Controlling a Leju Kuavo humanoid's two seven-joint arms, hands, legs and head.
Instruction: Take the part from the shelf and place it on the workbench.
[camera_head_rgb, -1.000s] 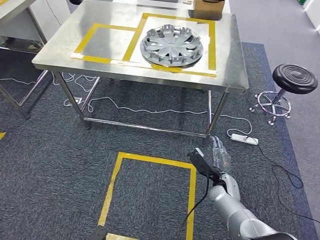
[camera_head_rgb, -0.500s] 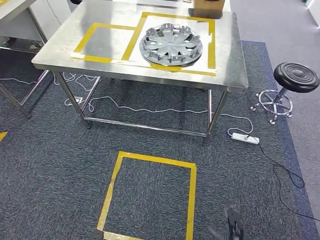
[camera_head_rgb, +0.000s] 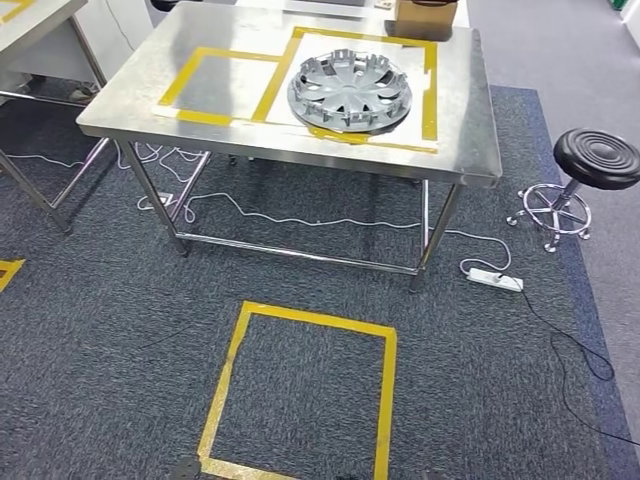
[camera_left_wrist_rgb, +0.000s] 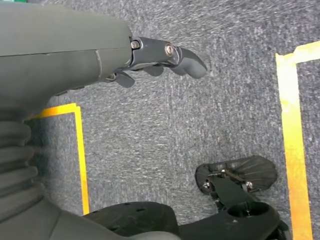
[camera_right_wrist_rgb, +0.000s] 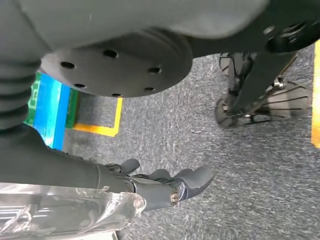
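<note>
Right hand (camera_right_wrist_rgb: 166, 187) hanging empty over carpet, fingers loosely apart, dropping from head view since a second ago; left hand (camera_left_wrist_rgb: 162, 57) likewise. Hubcap (camera_head_rgb: 351, 92) resting on tabletop (camera_head_rgb: 226, 135) — placement looking done.

The right hand (camera_right_wrist_rgb: 151, 186) is hanging over grey carpet (camera_right_wrist_rgb: 234, 190), its dark fingers (camera_right_wrist_rgb: 192, 179) lying loosely extended and holding nothing; a yellow tape corner (camera_right_wrist_rgb: 109, 127) is showing beyond; a blue and green panel (camera_right_wrist_rgb: 51, 112) is sitting beside it.
</note>
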